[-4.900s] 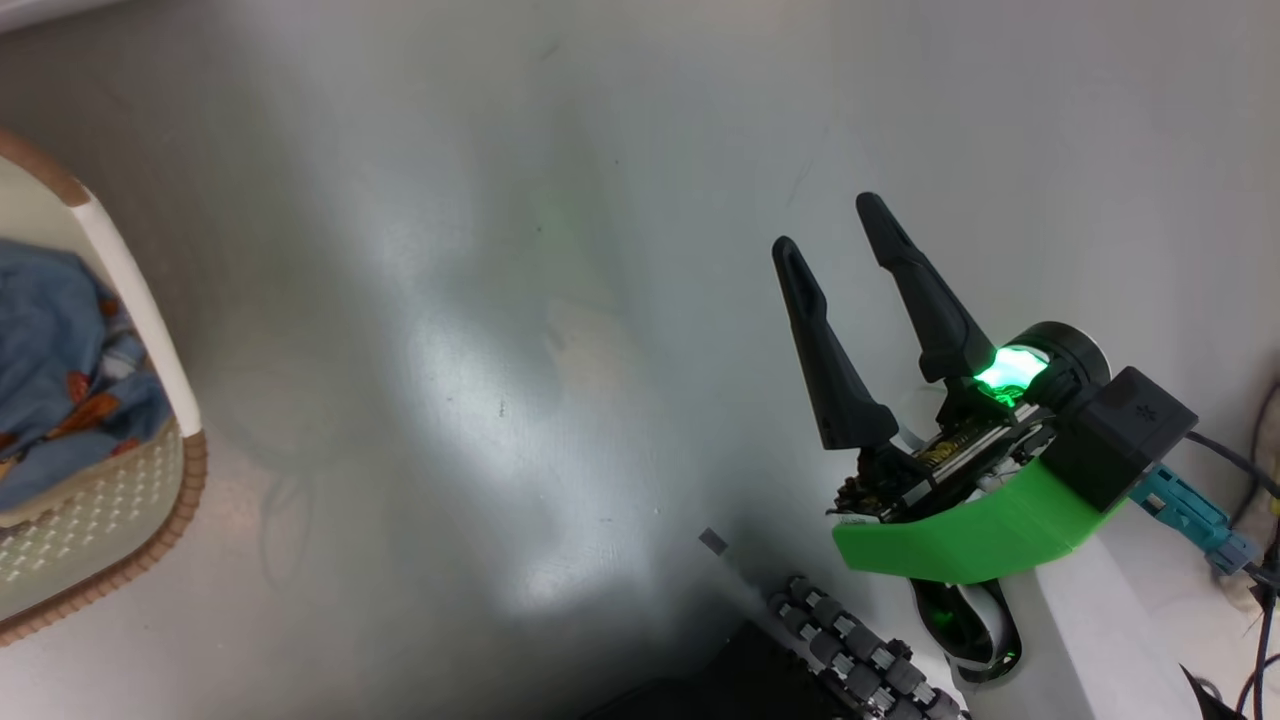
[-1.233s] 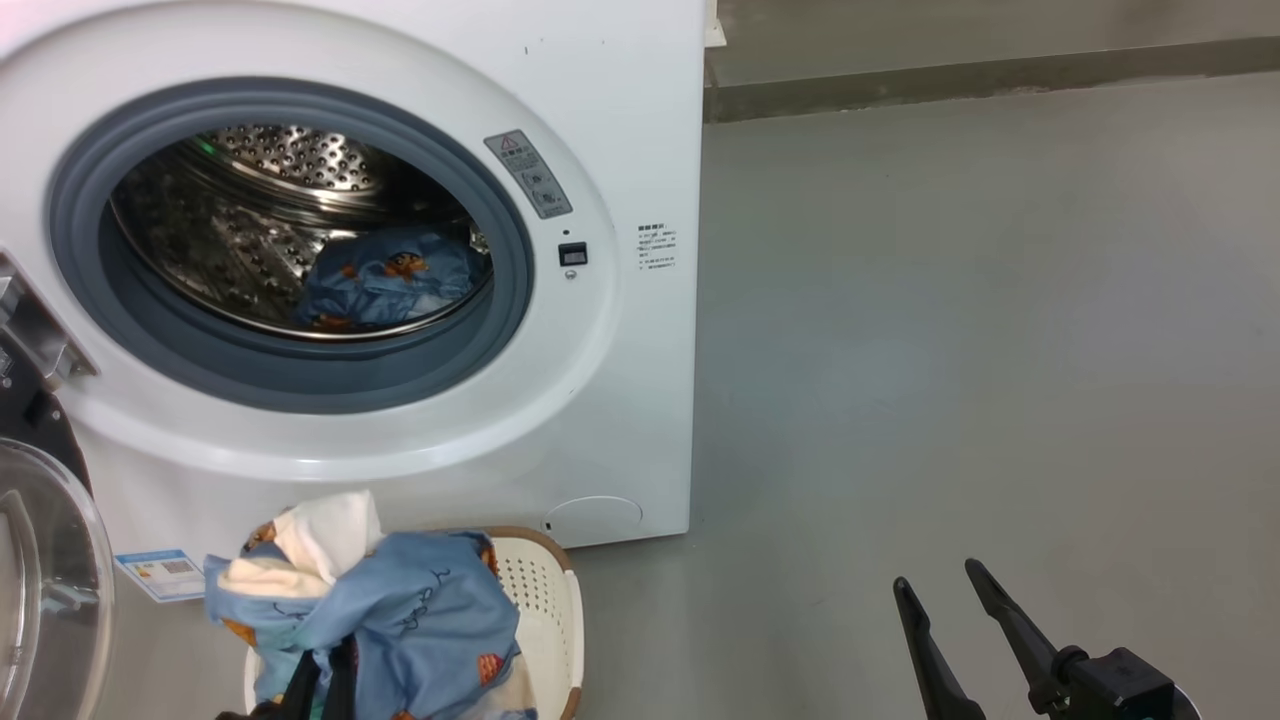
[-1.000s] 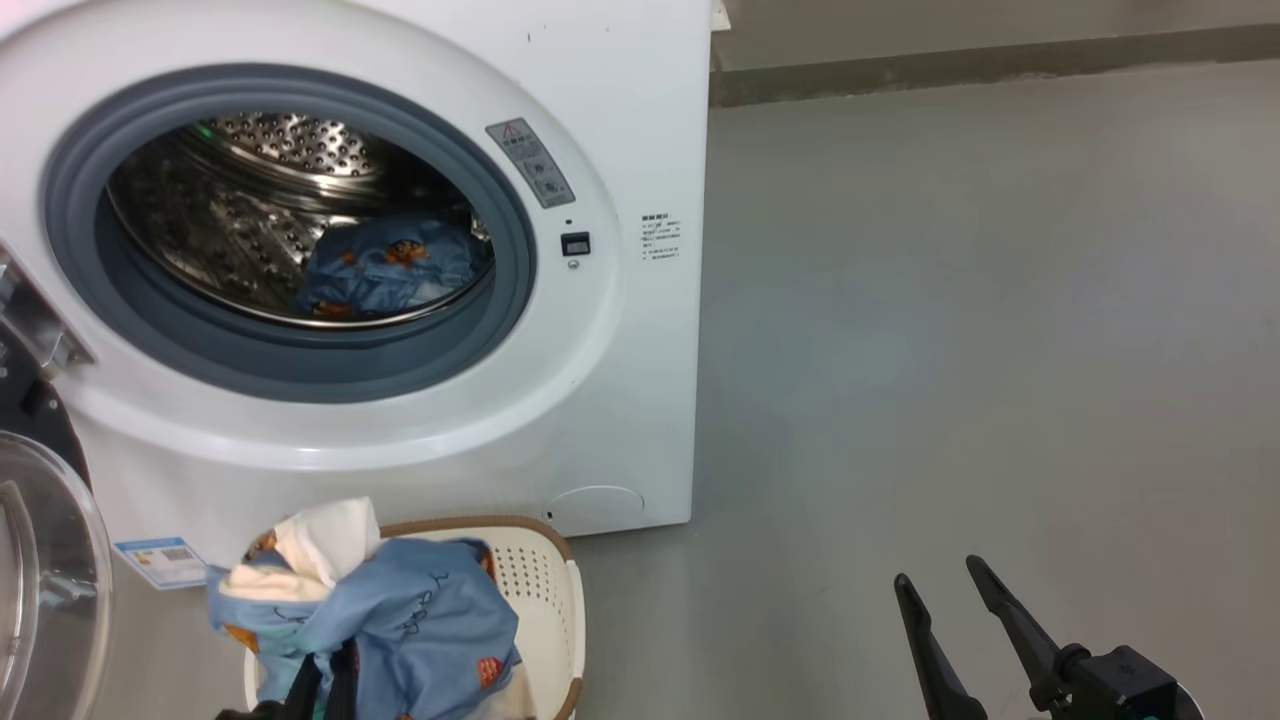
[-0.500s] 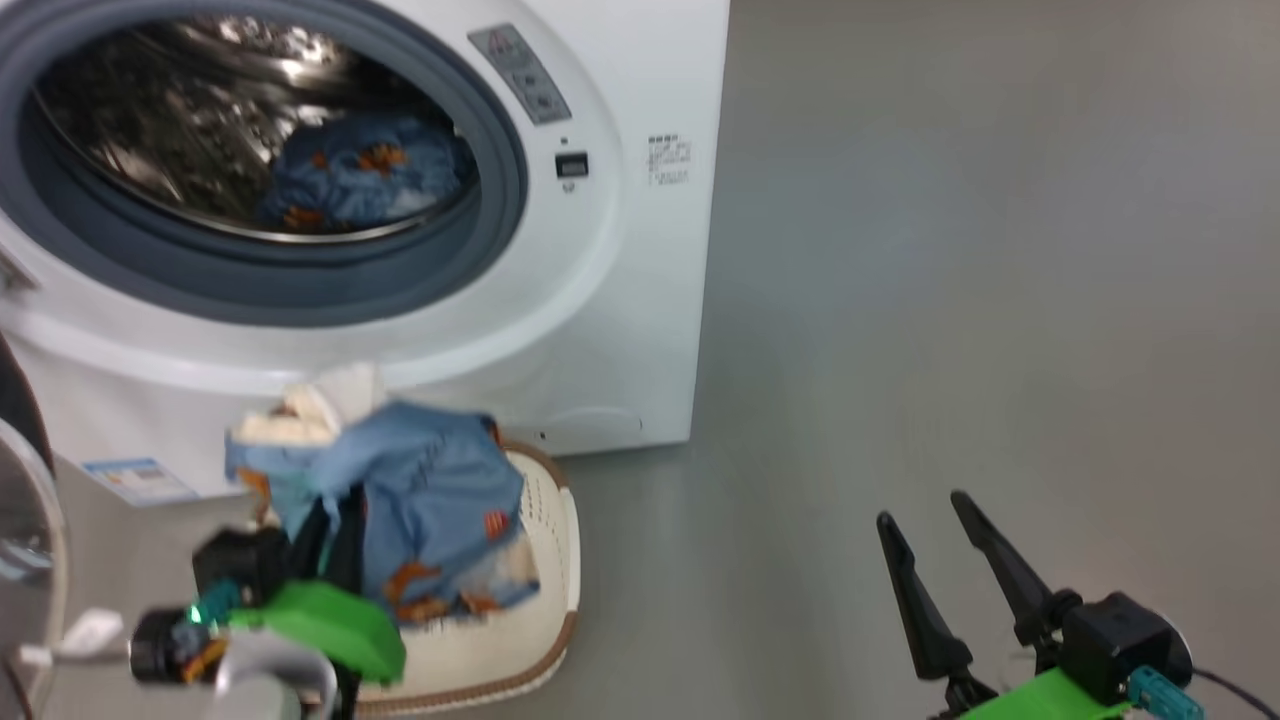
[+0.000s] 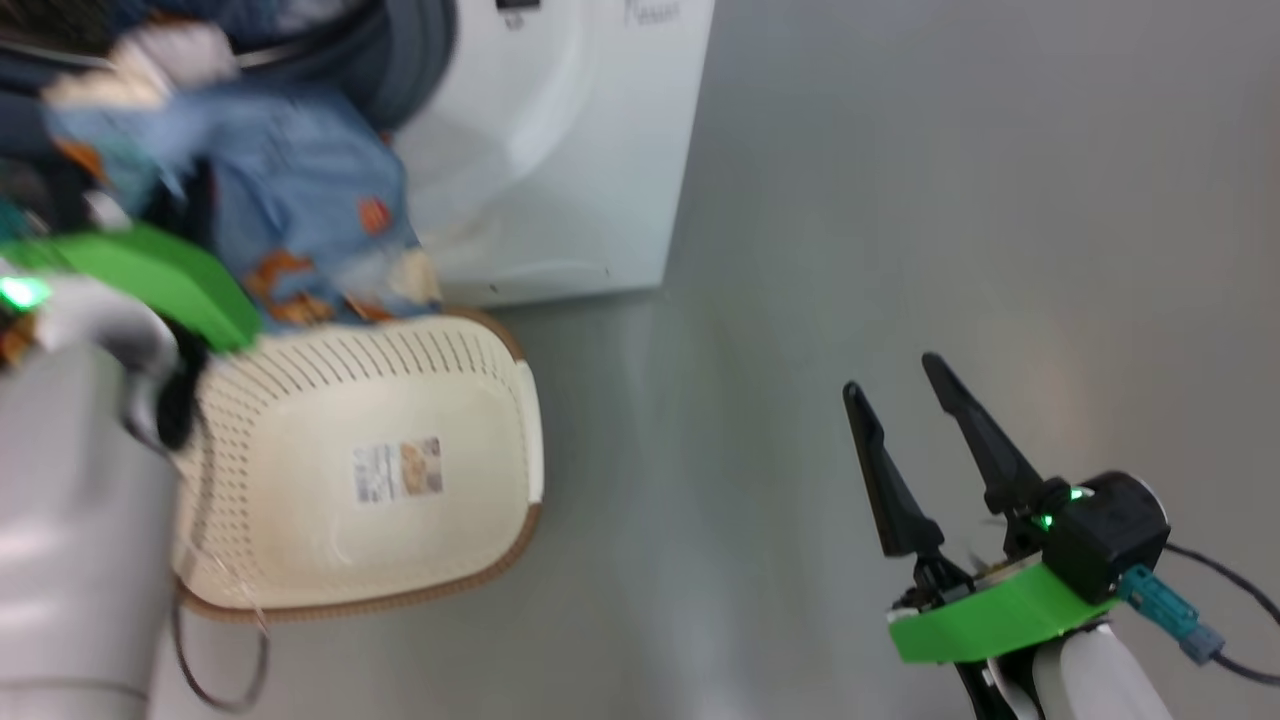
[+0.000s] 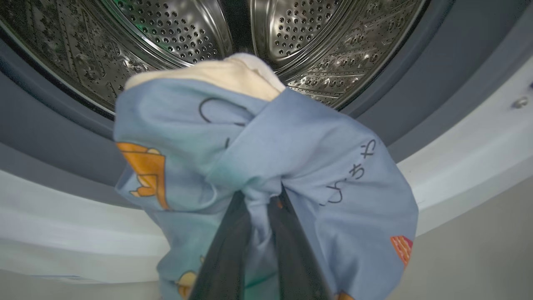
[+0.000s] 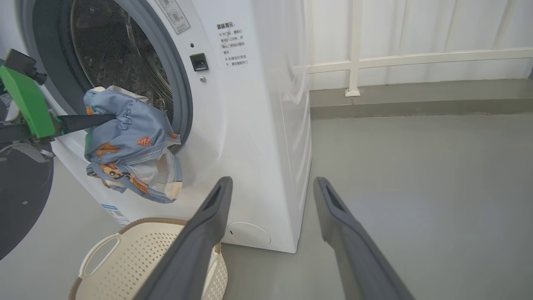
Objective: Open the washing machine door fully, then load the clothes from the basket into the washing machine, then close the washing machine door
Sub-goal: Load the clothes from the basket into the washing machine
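L arm stretched level w/ left gripper (image 6: 262,193) pinched tight on clothes (image 6: 266,137) at washing machine (image 7: 258,125) drum mouth, above basket (image 5: 500,370), R arm low, right gripper (image 5: 890,375) fingers spread apart

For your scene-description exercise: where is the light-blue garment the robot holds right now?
In the right wrist view's left, the clothes hang from the left gripper, shut on them, at the open mouth of the washing machine, above the basket.

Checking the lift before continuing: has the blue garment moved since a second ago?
Yes. The garment has gone up from the basket to the mouth of the washing machine, held by the left tool.
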### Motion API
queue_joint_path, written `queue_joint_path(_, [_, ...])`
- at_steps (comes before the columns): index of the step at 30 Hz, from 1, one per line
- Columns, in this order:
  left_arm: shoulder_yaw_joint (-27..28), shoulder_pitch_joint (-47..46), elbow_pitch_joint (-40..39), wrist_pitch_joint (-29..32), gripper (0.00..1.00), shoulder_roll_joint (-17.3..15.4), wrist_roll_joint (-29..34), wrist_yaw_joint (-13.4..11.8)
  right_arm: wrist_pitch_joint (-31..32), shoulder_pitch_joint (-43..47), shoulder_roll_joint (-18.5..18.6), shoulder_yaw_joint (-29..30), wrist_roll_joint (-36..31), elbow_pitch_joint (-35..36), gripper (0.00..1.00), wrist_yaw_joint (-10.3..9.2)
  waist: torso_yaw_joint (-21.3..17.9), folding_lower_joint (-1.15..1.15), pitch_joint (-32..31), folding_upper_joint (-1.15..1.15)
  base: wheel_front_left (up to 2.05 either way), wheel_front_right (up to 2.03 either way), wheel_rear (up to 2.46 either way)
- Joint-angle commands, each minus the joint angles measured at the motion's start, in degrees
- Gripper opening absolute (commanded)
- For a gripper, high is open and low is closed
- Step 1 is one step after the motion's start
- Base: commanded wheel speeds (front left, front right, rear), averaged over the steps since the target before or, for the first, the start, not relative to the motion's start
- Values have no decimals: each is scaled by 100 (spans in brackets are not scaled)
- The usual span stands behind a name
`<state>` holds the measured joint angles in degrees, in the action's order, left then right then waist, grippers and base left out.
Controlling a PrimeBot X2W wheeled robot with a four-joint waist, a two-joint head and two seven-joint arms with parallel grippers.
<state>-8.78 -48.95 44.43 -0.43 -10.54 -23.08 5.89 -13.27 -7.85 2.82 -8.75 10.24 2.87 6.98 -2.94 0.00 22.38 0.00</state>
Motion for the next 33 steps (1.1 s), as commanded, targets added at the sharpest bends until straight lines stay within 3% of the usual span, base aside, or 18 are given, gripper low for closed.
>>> queue_joint_path(1, [172,-395,-8,154,0,-374,-75,68,-82,-154,6,-169,52,72,100,51,-305,0,888,0,0,0,0])
queue_joint_path(10, [155,-1781,318,1230,0,-1251,-401,148,-169,-672,6,-378,298,-73,100,51,-836,0,1488,0,0,0,0])
queue_joint_path(18, [248,-2458,223,1463,0,-1966,-392,74,-172,-789,6,-519,547,-21,100,51,-1252,0,1796,0,0,0,0])
queue_joint_path(25, [423,-2785,37,1067,0,-2294,-338,-166,-172,-801,6,-591,637,-9,100,51,-1503,0,1930,0,0,0,0])
queue_joint_path(33, [411,-3247,-146,72,0,-2493,-31,-393,-173,-840,6,-682,699,15,100,51,-1632,0,2052,0,0,0,0])
